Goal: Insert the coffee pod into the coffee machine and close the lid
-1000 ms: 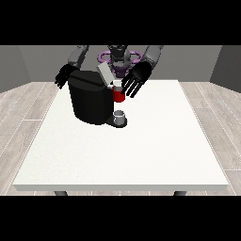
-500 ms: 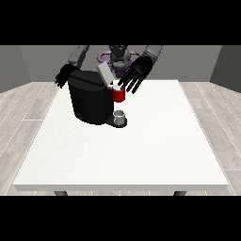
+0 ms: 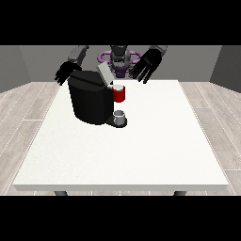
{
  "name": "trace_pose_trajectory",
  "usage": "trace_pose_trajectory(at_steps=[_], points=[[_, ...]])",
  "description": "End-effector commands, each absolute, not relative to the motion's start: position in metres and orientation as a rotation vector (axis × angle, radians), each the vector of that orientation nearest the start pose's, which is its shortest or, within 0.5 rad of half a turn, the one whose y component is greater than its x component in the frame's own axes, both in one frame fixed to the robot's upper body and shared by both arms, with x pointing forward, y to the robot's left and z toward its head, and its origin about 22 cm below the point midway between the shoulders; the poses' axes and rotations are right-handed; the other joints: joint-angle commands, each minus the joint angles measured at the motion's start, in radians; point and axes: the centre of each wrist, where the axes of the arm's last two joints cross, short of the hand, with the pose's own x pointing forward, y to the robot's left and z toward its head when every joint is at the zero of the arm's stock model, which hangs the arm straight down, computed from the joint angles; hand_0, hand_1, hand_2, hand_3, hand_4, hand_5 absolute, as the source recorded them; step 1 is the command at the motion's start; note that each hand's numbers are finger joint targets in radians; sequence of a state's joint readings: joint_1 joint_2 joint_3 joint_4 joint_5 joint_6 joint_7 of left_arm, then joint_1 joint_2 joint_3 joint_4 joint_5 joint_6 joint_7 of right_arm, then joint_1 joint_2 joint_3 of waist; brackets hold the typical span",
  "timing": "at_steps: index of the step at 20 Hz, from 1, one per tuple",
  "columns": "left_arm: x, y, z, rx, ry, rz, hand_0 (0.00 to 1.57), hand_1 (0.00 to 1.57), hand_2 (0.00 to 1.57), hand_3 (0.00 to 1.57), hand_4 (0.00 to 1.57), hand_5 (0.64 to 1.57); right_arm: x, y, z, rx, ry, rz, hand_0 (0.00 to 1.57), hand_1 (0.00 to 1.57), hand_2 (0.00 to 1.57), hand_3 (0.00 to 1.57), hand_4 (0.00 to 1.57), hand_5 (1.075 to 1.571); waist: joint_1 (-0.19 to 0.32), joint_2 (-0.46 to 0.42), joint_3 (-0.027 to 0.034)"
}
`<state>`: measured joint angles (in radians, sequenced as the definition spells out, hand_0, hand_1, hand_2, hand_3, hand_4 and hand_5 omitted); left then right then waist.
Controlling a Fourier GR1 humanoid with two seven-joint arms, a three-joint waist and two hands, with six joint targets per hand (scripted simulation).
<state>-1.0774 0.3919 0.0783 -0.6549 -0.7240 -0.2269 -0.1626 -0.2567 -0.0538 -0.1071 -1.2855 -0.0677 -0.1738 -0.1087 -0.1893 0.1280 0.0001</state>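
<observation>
The hand at the view's right has lifted up and away from the red part of the machine since a second ago, when its fingers hung right over it; now it hovers apart from it, above the table's far edge, fingers spread and straight, holding nothing. The one coffee machine stands on the far left part of the white table, black and squat, with its grey lid tilted up and open. At the machine's front a red holder sticks out with something pale showing at its top; whether that is the coffee pod I cannot tell. Below it one small grey cup sits on the machine's base. The hand at the view's left is just behind the machine's top left corner, fingers hanging down and relaxed; I cannot make out whether it touches the machine, and part of it is hidden by the black body. Two hands, one machine, one cup. The robot's torso shows behind the lid, partly covered by it.
</observation>
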Motion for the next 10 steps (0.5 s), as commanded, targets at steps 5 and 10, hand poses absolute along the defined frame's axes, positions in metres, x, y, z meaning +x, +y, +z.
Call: trace_pose_trajectory(at_steps=[5, 10], points=[[0.443, 0.235, 0.110, 0.222, -1.653, -0.640, 0.00, 0.00, 0.00, 0.00, 0.25, 1.571, 0.275, -0.263, -0.033, -0.187, -1.512, -0.233, 0.00, 0.00, 0.00, 0.00, 0.40, 1.571, 0.087, -0.165, -0.0011], [0.407, 0.249, 0.026, 0.078, -1.569, -0.461, 0.00, 0.00, 0.00, 0.00, 0.00, 1.571, 0.257, -0.270, -0.038, -0.241, -1.470, -0.202, 0.00, 0.00, 0.00, 0.00, 0.49, 1.571, 0.153, -0.298, -0.0014]])
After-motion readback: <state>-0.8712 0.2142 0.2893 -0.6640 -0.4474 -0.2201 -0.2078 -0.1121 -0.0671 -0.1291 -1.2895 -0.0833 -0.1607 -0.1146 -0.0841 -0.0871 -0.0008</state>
